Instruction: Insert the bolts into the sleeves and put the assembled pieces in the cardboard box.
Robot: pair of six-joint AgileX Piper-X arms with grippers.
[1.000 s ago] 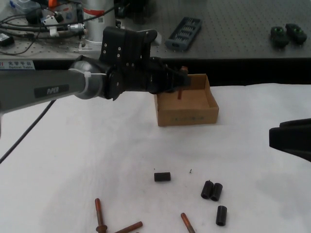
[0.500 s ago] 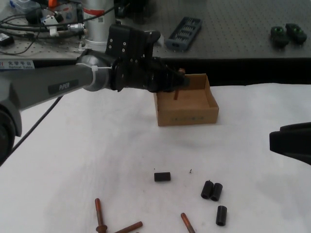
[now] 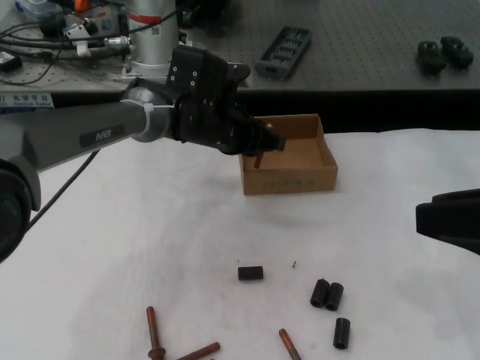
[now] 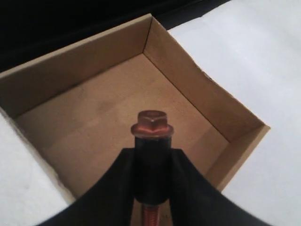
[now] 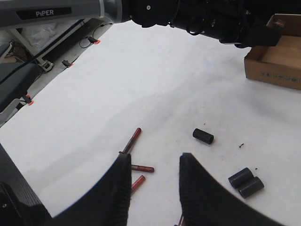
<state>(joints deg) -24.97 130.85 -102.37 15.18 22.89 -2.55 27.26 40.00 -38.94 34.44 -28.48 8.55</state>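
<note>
Black sleeve (image 4: 151, 165) with bolt (image 4: 152, 123) between left jaws

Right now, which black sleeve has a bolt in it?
The sleeve in the left gripper, over the cardboard box; the four sleeves on the cloth show none.

left arm (image 3: 82, 139): grey link — white lettering | wrist (image 3: 202, 97): black, screws (image 3: 182, 79), white cable tie (image 3: 148, 112) | right gripper (image 5: 154, 159): black
</note>
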